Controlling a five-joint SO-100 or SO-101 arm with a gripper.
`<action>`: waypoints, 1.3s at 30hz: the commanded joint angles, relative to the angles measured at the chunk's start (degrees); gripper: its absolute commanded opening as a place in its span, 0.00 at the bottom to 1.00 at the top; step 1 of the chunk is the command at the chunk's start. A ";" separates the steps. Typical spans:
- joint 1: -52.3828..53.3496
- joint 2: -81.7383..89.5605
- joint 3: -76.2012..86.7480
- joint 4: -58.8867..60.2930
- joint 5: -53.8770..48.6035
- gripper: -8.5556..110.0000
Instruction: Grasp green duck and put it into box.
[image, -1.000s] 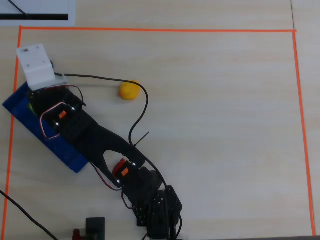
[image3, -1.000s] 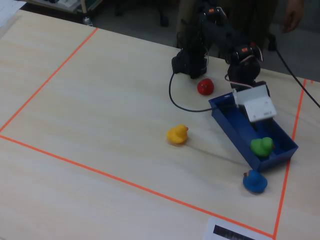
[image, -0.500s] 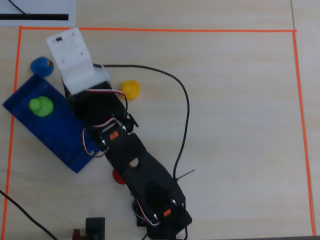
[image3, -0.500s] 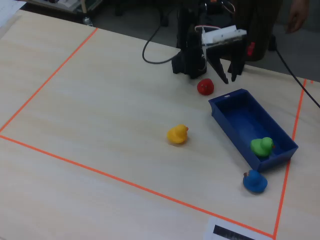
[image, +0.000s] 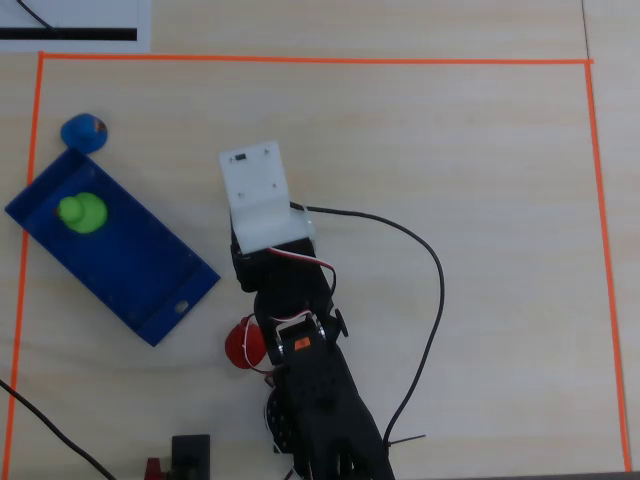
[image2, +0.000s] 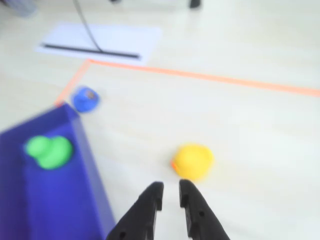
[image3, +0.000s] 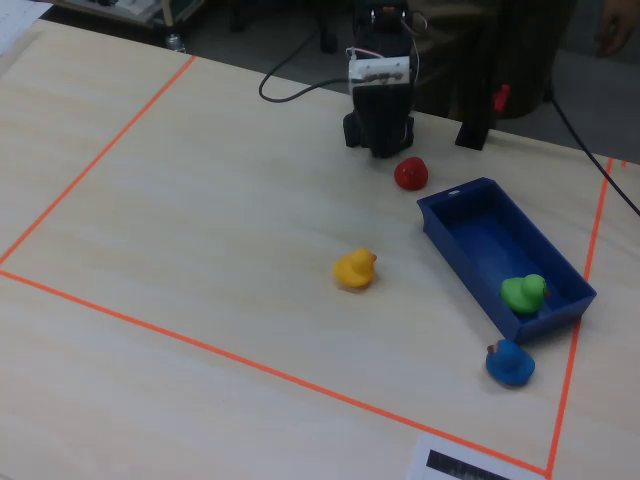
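Green duck (image: 81, 212) already inside box (image: 140, 280), at end away from hole, beside blue duck (image: 82, 131) outside wall. Fingers (image2: 152, 196) nearly pressed together, empty, above desk (image: 450, 150) nr yellow duck (image2: 193, 161). Placing looks done; next prob. just park arm.

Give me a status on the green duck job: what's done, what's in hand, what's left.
Done: the green duck lies inside the blue box, near its end by the blue duck. In hand: nothing; in the wrist view the claw is empty, its fingers nearly closed above the bare table in front of the yellow duck. Left: nothing visible for this task; the arm is folded up near its base, away from the box.
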 joint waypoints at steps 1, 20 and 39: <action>3.69 9.58 8.00 3.78 0.18 0.07; 10.11 24.70 34.37 13.18 11.43 0.07; 13.54 24.79 34.37 32.70 9.14 0.17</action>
